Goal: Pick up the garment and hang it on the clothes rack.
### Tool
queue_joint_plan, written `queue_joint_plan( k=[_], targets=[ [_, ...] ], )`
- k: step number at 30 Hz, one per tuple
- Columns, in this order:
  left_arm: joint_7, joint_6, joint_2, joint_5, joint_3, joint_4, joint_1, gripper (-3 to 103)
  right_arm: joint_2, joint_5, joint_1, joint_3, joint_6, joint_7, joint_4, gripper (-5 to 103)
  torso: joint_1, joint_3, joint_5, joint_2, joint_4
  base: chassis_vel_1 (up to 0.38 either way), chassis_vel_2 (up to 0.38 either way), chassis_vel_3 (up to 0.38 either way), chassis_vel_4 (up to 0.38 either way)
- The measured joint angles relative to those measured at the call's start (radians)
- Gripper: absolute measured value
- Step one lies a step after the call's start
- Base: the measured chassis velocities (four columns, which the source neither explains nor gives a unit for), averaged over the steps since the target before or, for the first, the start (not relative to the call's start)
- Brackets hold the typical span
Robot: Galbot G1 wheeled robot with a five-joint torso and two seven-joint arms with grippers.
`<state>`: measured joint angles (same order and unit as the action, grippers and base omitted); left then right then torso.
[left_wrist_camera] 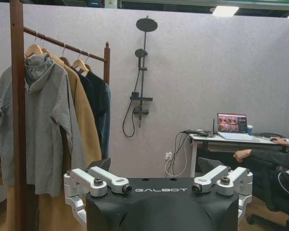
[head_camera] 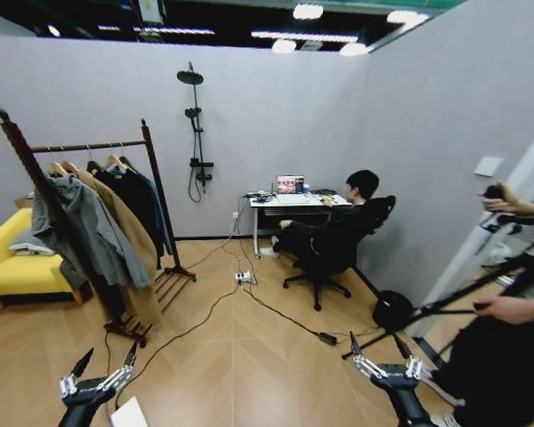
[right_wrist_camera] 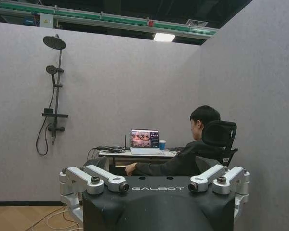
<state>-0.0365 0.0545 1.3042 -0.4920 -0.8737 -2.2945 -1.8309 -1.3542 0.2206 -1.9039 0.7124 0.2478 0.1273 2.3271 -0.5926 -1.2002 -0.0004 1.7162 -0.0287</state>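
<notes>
Hanging on the clothes rack (head_camera: 96, 233) at far left, your garment (head_camera: 163, 213) sits farthest along the bar. Your left claw (head_camera: 100, 372) and right claw (head_camera: 379, 353) hover low, both spread wide and empty.

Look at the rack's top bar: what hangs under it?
Under the clothes rack bar hang a grey jacket, a tan coat and dark tops. These overlap, with a teal-blue garment showing at the far end.
</notes>
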Motion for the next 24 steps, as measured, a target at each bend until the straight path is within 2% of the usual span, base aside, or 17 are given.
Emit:
queue_joint_plan(
  k=[5,24],
  targets=[
    [0.0,0.0,0.0,0.0,0.0,0.0,0.0,100,0.0,0.0,0.001,0.0,0.0,0.0,0.0,100,-0.002,-0.001,0.0003,-0.001,0.0007,-0.051,0.049,0.074,-0.042],
    [0.0,0.0,0.0,0.0,0.0,0.0,0.0,100,0.0,0.0,0.0,0.0,0.0,0.0,0.0,100,-0.001,0.0,0.0004,0.0,0.0004,-0.008,0.009,0.007,-0.011]
  ],
)
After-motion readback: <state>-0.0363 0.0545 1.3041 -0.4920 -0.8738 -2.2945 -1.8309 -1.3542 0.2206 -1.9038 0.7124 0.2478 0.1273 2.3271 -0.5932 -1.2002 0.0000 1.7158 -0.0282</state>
